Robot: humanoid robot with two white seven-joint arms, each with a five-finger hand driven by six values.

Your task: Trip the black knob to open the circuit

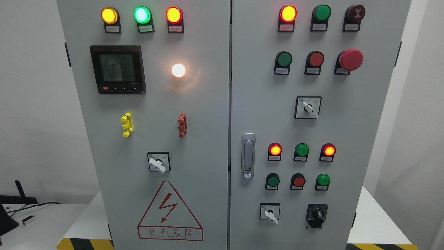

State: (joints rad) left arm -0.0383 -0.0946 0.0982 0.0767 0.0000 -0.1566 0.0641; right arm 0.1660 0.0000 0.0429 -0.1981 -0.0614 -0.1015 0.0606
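Observation:
The black knob sits at the lower right of the grey cabinet's right door, on a black base with its grip standing roughly upright. To its left is a white rotary switch. Neither of my hands nor either arm shows anywhere in the head view.
The right door carries a red mushroom button, rows of red and green lamps and buttons, another white selector and a metal door latch. The left door holds a meter, a lit white lamp and a hazard triangle.

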